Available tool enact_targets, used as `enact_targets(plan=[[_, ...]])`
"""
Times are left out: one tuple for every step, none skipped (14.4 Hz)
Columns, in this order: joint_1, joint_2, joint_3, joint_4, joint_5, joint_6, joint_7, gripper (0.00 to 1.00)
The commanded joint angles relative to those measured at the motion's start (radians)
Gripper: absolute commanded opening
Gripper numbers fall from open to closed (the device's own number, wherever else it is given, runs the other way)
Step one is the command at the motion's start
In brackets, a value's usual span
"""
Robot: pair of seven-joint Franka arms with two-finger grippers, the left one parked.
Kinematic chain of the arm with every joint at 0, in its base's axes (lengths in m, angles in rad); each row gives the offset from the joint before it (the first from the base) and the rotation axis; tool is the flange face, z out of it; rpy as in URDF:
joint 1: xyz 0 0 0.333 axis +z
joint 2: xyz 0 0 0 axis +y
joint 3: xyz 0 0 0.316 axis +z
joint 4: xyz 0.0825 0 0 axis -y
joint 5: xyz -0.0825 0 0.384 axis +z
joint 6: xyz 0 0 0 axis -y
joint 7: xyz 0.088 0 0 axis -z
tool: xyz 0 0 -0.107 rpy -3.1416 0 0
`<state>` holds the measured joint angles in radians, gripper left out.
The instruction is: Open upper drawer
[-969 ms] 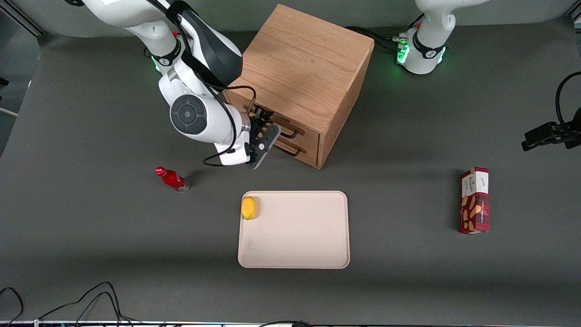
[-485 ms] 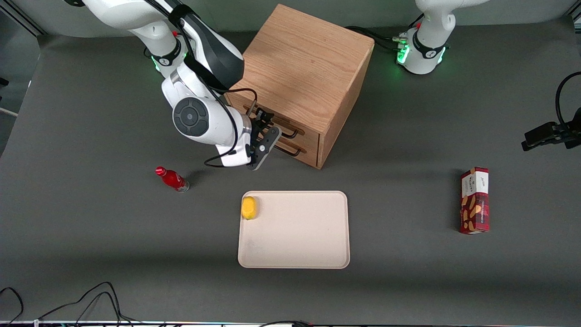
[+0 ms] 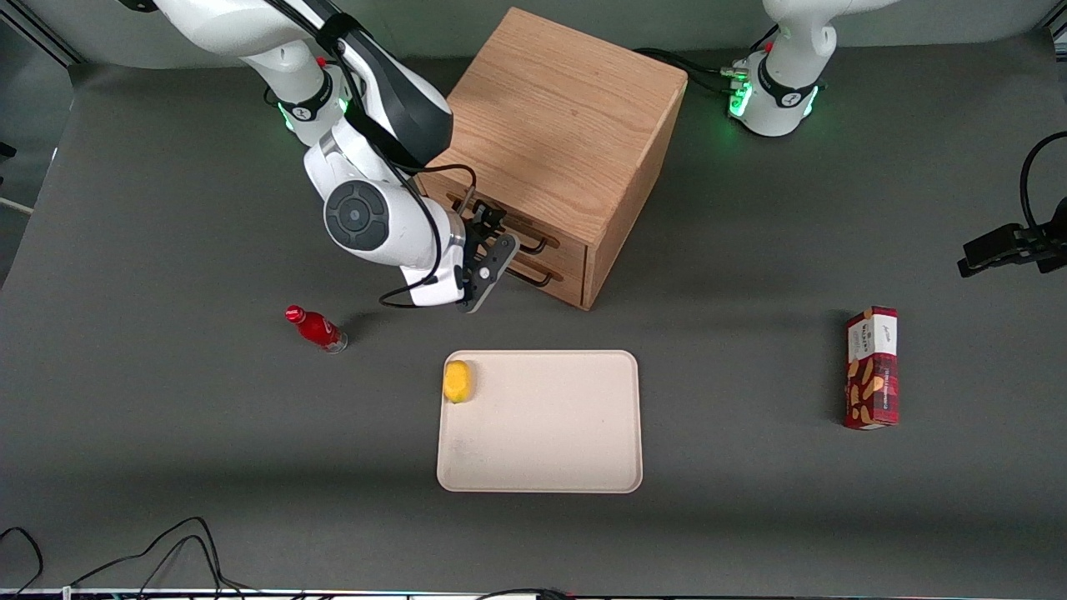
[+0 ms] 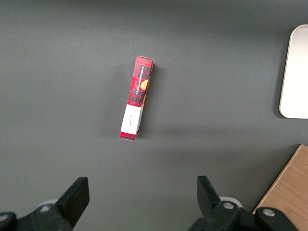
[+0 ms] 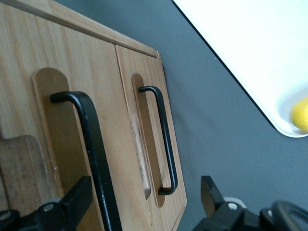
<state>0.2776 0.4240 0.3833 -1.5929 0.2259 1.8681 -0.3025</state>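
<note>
**Right gripper poised at the upper drawer's handle**

The light oak cube cabinet (image 3: pixel 557 142) stood on the dark grey table (image 3: pixel 167 433), its front turned at an angle toward the working arm's end. The upper drawer (image 3: pixel 533 229), a wide shallow light oak front with a long black wire handle (image 5: pixel 91 159), was the topmost of the two and sat flush in the cabinet, not pulled out. The lower drawer (image 5: pixel 154 139) beneath it carried a like black handle (image 5: pixel 161 139) and was also closed.

The right arm's black two-finger gripper (image 3: pixel 488 237) was directly in front of the upper drawer, up against its handle. In the right wrist view the fingers (image 5: pixel 72 202) were spread apart, with the upper handle's bar running down toward the gap between them and one finger just beside it; no finger was seen pinching the bar.

Nearer the front camera than the cabinet lay a cream rectangular plastic tray (image 3: pixel 550 433), with a small yellow lemon-like fruit (image 3: pixel 457 381) in one corner. A small red bottle (image 3: pixel 317 328) stood upright on the table toward the working arm's end. A red patterned snack carton (image 3: pixel 872 367) rested well apart, toward the parked arm's end.
</note>
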Motion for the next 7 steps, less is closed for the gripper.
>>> enact_targets(plan=[[0.008, -0.001, -0.003, -0.016, -0.007, 0.037, -0.024, 1.00], [0.008, 0.002, -0.003, -0.016, -0.008, 0.042, -0.026, 1.00], [0.008, 0.007, -0.004, -0.016, -0.008, 0.048, -0.033, 1.00], [0.008, 0.009, -0.004, -0.019, -0.010, 0.055, -0.038, 1.00], [0.008, 0.013, -0.004, -0.022, -0.011, 0.063, -0.041, 1.00], [0.006, 0.015, -0.004, -0.028, -0.022, 0.075, -0.046, 1.00], [0.008, 0.016, -0.003, -0.032, -0.031, 0.083, -0.046, 1.00]])
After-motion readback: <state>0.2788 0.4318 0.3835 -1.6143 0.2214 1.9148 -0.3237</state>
